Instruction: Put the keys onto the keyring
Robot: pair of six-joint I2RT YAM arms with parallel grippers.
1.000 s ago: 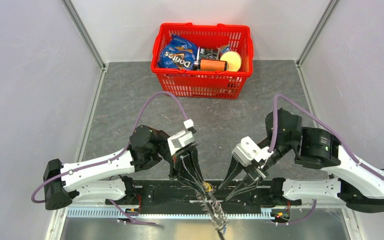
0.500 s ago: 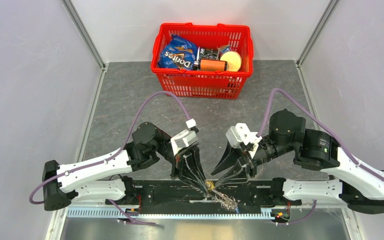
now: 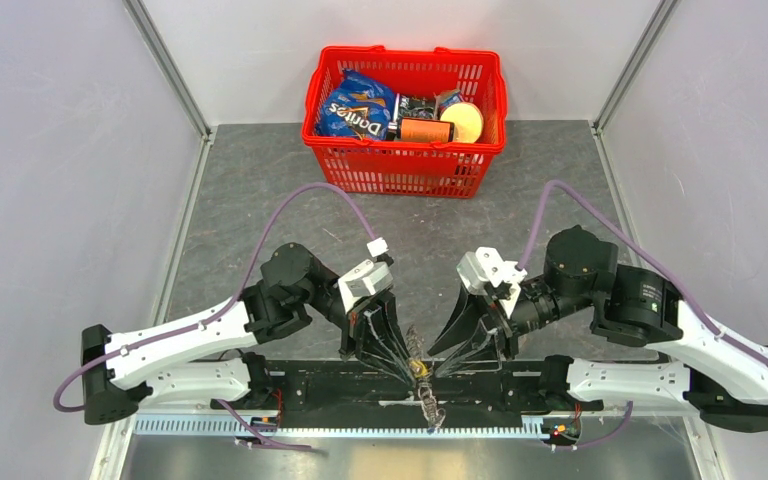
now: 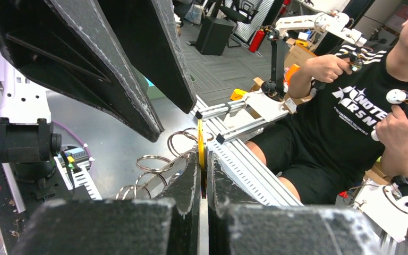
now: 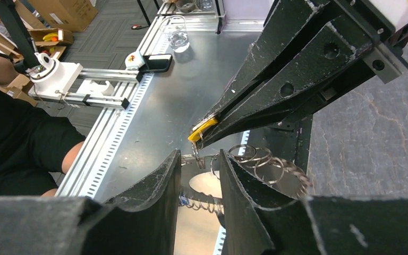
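Observation:
My left gripper (image 3: 410, 360) is shut on the yellow-headed key (image 3: 420, 368), edge-on between its fingertips in the left wrist view (image 4: 201, 151). A bunch of linked metal rings, the keyring (image 3: 430, 405), hangs from that key over the near table edge. It also shows in the left wrist view (image 4: 154, 162) and the right wrist view (image 5: 260, 159). My right gripper (image 5: 200, 156) is open, its fingertips on either side of the rings just below the yellow key (image 5: 197, 133). A small blue piece (image 5: 182, 201), apparently the blue key's head, hangs lower among the rings.
A red basket (image 3: 400, 172) with snack bags and tins stands at the far middle of the grey table. A black base bar (image 3: 310, 385) and a slotted metal rail (image 3: 260, 425) run along the near edge. A seated person (image 4: 350, 122) is beyond the rail.
My right gripper turned a little beside the left gripper's tips. The ring bunch swung from lower right to hang straight below the yellow key.

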